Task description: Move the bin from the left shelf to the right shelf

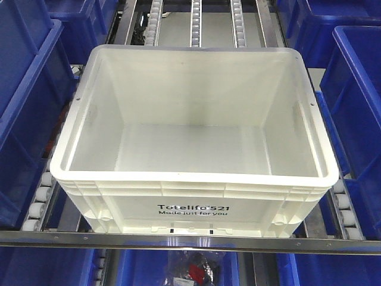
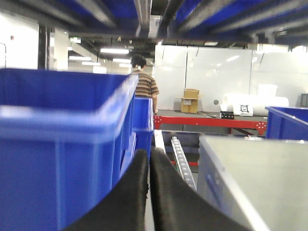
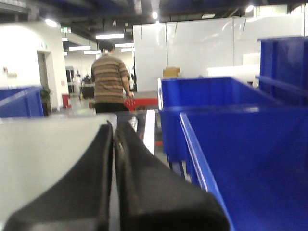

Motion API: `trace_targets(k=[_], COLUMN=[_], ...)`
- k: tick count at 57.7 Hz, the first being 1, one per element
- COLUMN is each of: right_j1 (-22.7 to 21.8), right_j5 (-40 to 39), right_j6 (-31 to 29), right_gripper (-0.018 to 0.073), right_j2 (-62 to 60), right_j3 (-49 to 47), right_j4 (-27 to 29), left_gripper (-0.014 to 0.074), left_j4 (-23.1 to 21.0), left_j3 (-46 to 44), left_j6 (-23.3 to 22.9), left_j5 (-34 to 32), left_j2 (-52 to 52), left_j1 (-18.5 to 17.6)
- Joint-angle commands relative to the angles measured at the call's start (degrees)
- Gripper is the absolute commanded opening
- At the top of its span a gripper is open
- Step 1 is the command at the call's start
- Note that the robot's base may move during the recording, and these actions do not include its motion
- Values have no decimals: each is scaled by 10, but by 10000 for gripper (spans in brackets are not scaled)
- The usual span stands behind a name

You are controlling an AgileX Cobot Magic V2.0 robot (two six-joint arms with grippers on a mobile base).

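Note:
The white bin (image 1: pixel 119 205), empty, with "Totelife 521" printed on its front, sits on the roller rails at the middle of the shelf. Neither gripper shows in the front view. In the left wrist view, my left gripper (image 2: pixel 148 156) has its black fingers pressed together on nothing. It points toward the gap between a blue bin (image 2: pixel 62 144) and the white bin's outer wall (image 2: pixel 255 183). My right gripper (image 3: pixel 113 129) is likewise shut and empty. The white bin's wall (image 3: pixel 43 163) is on its left and a blue bin (image 3: pixel 250 168) on its right.
Blue bins (image 1: pixel 24 107) (image 1: pixel 357 89) flank the white bin closely on both sides. Roller rails (image 1: pixel 195 24) run back behind it, and a metal lip (image 1: pixel 190 241) crosses the shelf front. A person in a striped shirt (image 3: pixel 109 77) stands beyond the shelf.

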Motion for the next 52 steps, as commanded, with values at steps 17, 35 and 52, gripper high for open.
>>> trace_targets(k=[17,35,52], right_j1=[-2,-2,-2], right_j5=[149,158,169], right_j6=[1,1,1], right_gripper=[-8,-3,199], right_j2=[199,206,206], right_j3=[-185,-183,-183], right_j4=[-5,-6,-6], left_gripper=[-6,-4,177], left_j4=[44,43,49], left_j3=[-201,-199,-199], left_j6=[13,-14,7], left_j5=[158,186,211], left_j2=[169,167,167], left_j1=[-1,-13,-56])
